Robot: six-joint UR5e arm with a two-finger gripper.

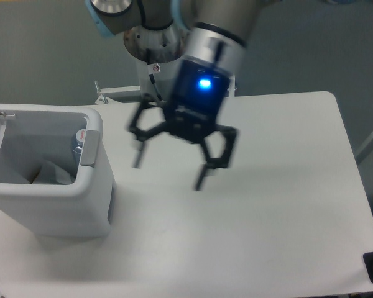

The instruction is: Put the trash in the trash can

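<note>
Gripper (169,175): fingers spread, nothing held, hanging above white table (280,205). Trash can (46,211): just to its left in view, lid up. Bottle (78,144) and whitish sheet (50,174): inside the can.

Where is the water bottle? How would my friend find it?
Find the big light-grey plastic bin at the white table's left edge. Look inside, against its right wall: the clear bluish bottle stands there. Its red-and-white top sets it apart from the pale stuff beside it.

Lab — robot arm (174,25), white table (286,205)
</note>
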